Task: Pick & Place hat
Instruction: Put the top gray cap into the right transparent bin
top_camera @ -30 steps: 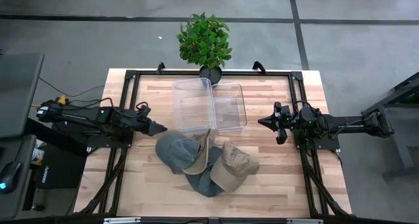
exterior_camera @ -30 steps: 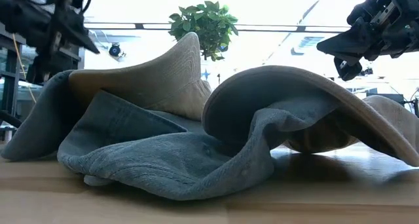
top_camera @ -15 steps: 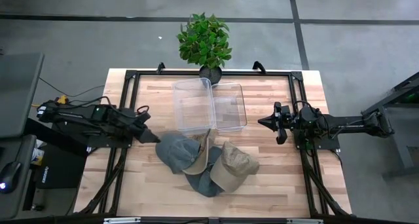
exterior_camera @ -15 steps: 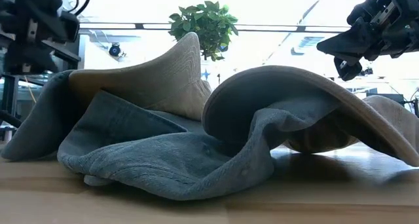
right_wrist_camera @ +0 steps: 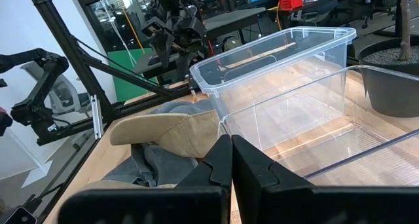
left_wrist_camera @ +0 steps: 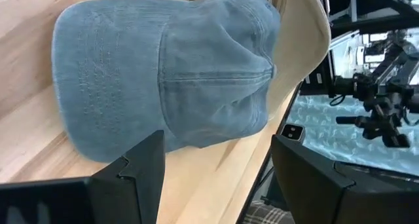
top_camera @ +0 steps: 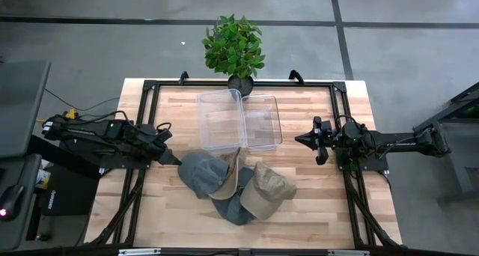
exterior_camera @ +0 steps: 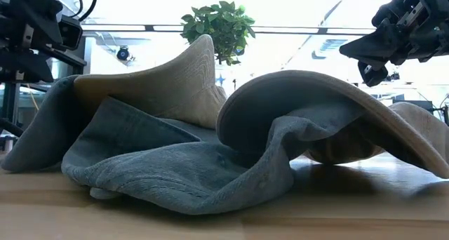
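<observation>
A: Where are the hats found?
B: Three caps are piled at the table's [top_camera: 314, 211] front middle: a blue denim cap [top_camera: 200, 171], a khaki cap [top_camera: 268, 187], another beneath.

A: And the fingers?
B: The left gripper [top_camera: 174, 159] is held spread, empty, just beside the denim cap. The right gripper [top_camera: 301, 139] is clenched on nothing, near the clear bins [top_camera: 239, 120].

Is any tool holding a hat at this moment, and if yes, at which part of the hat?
Nothing is held. The left tool is open, facing the blue-grey hat without gripping it. The right tool is shut and empty, beside the clear bins.
</observation>
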